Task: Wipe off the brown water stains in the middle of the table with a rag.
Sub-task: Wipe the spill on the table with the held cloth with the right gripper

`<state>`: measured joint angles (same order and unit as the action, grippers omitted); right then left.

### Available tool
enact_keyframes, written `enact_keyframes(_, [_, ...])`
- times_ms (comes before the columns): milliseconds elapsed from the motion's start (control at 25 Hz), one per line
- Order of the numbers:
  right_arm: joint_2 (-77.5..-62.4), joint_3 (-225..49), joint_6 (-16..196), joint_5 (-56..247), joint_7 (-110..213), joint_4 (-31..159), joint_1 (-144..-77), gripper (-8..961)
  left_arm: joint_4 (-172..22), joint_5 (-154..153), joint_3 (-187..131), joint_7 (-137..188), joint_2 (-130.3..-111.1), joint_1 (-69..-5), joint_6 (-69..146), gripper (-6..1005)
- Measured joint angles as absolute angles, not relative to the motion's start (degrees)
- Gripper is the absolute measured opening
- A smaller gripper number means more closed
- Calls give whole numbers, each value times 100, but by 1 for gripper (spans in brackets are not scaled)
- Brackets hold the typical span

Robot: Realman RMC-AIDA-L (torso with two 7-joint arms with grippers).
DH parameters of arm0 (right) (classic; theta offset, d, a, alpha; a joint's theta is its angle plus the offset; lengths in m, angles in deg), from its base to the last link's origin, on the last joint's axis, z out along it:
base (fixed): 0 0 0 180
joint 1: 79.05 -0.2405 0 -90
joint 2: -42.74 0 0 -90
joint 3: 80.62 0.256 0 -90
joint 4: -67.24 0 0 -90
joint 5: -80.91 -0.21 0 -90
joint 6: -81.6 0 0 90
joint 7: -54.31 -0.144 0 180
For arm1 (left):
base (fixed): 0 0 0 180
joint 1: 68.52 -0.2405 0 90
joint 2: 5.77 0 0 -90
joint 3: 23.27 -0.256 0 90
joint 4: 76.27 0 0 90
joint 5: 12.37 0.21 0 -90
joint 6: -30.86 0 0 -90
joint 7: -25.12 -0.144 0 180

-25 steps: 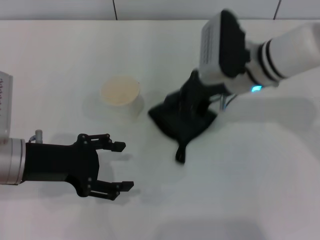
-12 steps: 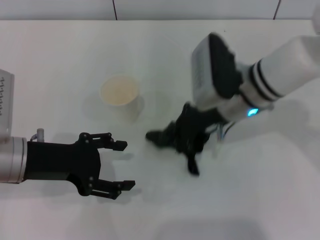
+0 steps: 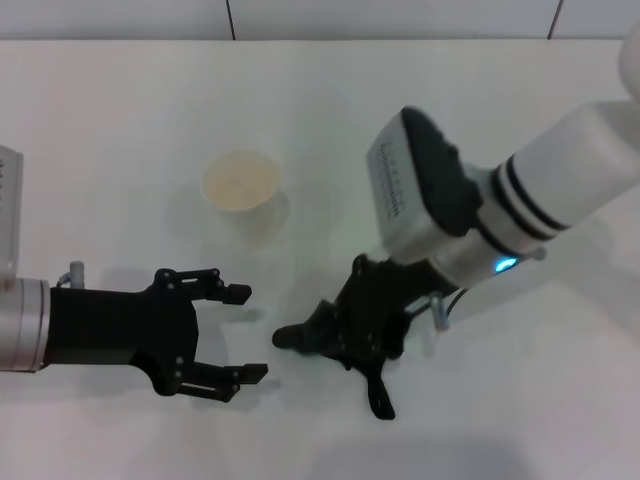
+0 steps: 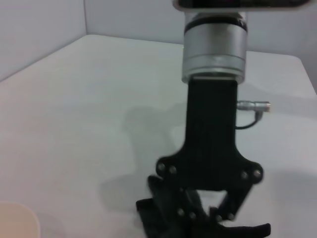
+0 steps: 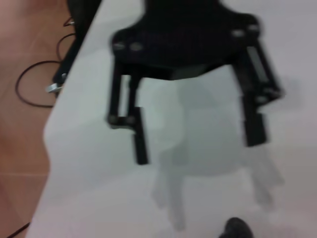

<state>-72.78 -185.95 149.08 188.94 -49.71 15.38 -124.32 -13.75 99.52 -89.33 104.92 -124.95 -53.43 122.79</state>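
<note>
Here, right gripper (image 3: 362, 335) clamped on the rag (image 3: 345, 343), pressing it on the table (image 3: 120, 110) near the cup (image 3: 240, 185); left gripper (image 3: 243, 332) wide open, empty, beside the rag

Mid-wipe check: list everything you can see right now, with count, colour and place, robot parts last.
rag: one, black, bunched on the table in front of the cup, held under the right gripper.
cup: one, translucent white with pale beige inside, upright, left of centre.
brown water stains: none visible in any view.
table: one, white, under everything.
left gripper: one, black, open, hovering near the front-left, left of the rag.
right gripper: one, black, shut on the rag, near the table's middle front.
</note>
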Motion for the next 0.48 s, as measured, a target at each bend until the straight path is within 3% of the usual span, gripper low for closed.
enact_keyframes(480, [-7211, -16446, 16193, 20051, -4781, 810, -11781, 78, -1405, 9943, -8928, 10425, -12496, -5348, 12244, 879])
